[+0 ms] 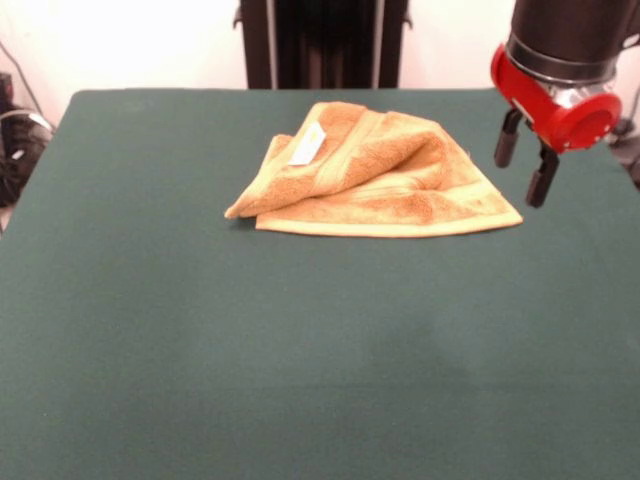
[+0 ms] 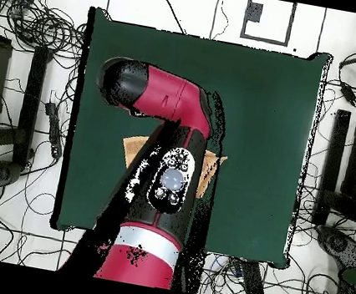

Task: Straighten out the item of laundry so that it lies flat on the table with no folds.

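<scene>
The item of laundry [image 1: 380,175], a golden-orange terry towel, lies crumpled on the dark green table [image 1: 300,350], in its far half. One side is folded over the rest, with a white label [image 1: 308,145] showing on top. My gripper [image 1: 520,180] hangs just right of the towel's right corner, a little above the cloth, open with nothing between its black fingers [image 1: 541,178]. In the overhead view my red arm [image 2: 172,102] covers most of the towel [image 2: 209,172], and only its edges show on the table [image 2: 264,110].
Cables and dark equipment [image 2: 41,28] lie on the floor along the table's sides. More cables [image 1: 18,140] show at the left edge of the front view. The towel takes up only a small part of the wide green surface.
</scene>
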Robot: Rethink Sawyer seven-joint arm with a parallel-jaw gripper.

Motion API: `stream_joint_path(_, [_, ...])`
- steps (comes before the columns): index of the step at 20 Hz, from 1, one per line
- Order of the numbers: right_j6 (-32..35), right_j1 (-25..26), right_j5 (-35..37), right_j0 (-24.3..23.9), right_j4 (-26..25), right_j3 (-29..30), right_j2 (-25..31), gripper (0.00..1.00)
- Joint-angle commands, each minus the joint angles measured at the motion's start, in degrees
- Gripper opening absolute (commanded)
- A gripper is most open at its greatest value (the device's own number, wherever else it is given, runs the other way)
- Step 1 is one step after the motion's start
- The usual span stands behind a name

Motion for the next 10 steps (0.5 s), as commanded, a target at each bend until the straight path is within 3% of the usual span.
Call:
stream_joint_path(1, [12.8, 6.0, 1.5, 1.9, 1.5, 5.3, 2.0, 1.00])
stream_joint_path(10, [12.5, 9.0, 0.7, 2.2, 2.3, 4.9, 3.1, 1.00])
